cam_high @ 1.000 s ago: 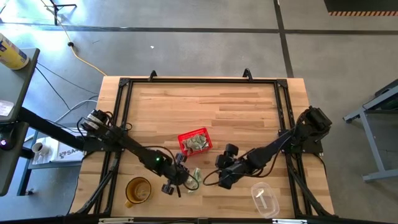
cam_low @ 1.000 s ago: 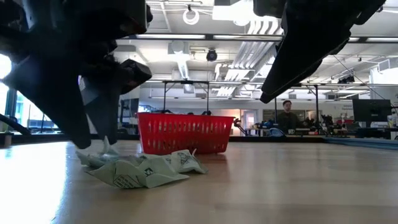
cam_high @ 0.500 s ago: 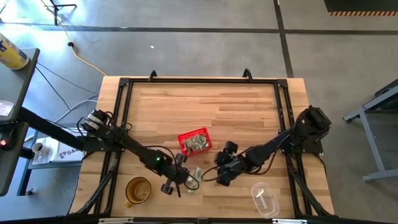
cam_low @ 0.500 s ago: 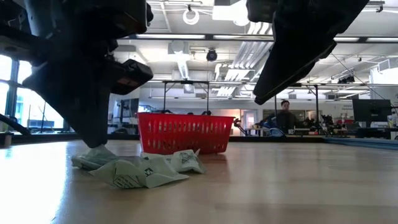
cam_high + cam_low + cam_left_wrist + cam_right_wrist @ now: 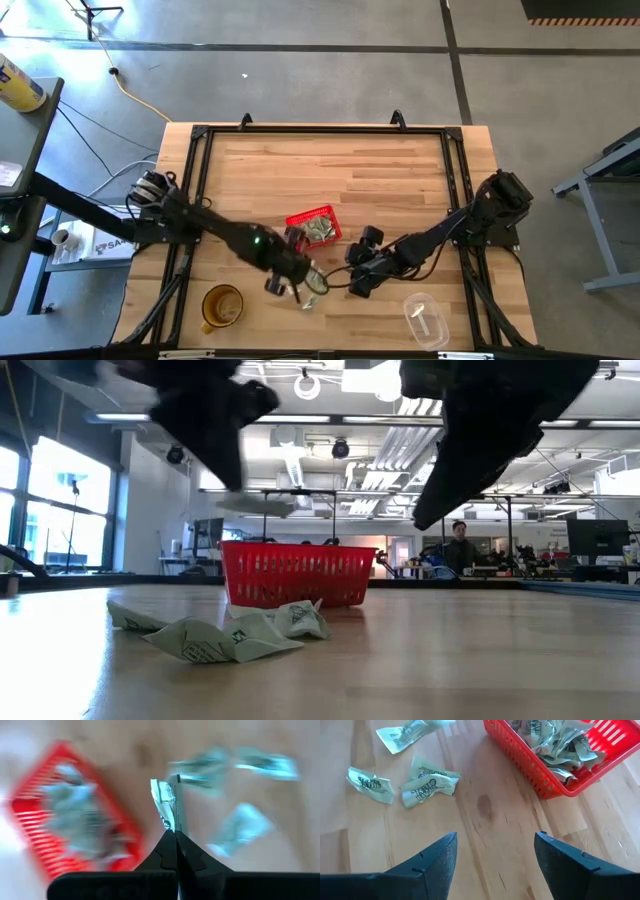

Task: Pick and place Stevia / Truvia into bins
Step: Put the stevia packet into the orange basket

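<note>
Wooden bench (image 5: 330,165), open workshop behind, red basket (image 5: 312,228) mid-bench holding a heap of packets, packet print unreadable, left hand (image 5: 174,836) clenched on one packet (image 5: 169,805) raised beside the basket, loose packets (image 5: 427,787) on bench, right hand (image 5: 492,857) released, hovering near basket

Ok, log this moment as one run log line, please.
left gripper: shut on packet, lifted near red basket | right gripper: open, waiting above table | loose packets on table
</note>
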Controlling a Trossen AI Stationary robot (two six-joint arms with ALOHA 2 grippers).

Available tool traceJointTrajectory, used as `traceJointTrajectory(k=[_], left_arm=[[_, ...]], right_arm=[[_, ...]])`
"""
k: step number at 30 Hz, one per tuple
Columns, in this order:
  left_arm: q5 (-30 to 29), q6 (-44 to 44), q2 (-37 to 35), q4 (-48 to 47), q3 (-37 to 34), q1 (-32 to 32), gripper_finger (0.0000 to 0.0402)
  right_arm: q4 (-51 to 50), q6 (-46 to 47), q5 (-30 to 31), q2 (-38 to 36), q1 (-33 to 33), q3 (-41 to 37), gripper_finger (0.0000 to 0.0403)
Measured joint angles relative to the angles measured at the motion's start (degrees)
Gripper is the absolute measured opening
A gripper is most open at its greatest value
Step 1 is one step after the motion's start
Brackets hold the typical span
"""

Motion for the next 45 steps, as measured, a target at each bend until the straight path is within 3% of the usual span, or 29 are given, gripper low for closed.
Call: traceJointTrajectory(k=[8, 13, 16, 22, 29, 33, 36, 39, 45], left_arm=[[-5.8, 7.6, -0.1, -0.7, -1.3, 11.5, 0.0025], [-3.3, 6.1, -0.1, 1.9, -3.4, 18.2, 0.0055], [-1.3, 3.5, -0.1, 2.1, -3.4, 18.9, 0.0086], [-2.2, -3.3, -0.1, -2.5, 0.3, 15.2, 0.0156], [9.4, -6.6, -0.1, -8.1, 3.0, 4.4, 0.0215], [12.0, -7.8, -0.1, -1.8, -1.6, -1.7, 0.0224], [9.2, -11.8, -0.1, 5.5, -5.3, -4.6, 0.0221], [6.0, -12.3, -0.1, 10.7, -7.6, -6.0, 0.0217], [9.1, -16.2, 0.0, 20.1, -13.4, -6.1, 0.0216]], right_arm=[[-7.7, 3.4, 0.7, 0.0, 4.8, 0.0, 0.0255], [-9.2, 6.6, 0.9, 0.0, 7.4, 0.0, 0.0255], [-8.9, 7.6, 1.0, 0.0, 8.1, 0.0, 0.0255], [-8.9, 7.3, 0.9, 0.0, 8.1, 0.0, 0.0255], [-8.5, 1.4, 1.5, 0.0, 8.0, 0.0, 0.0255], [-7.1, -3.5, -1.0, 0.0, 6.7, 0.0, 0.0255], [-6.0, -6.5, -3.7, 0.0, 5.2, 0.0, 0.0255], [-4.5, -8.9, -4.0, 0.0, 4.0, 0.0, 0.0255], [-0.1, -14.4, -8.3, 0.1, 1.3, 0.0, 0.0255]])
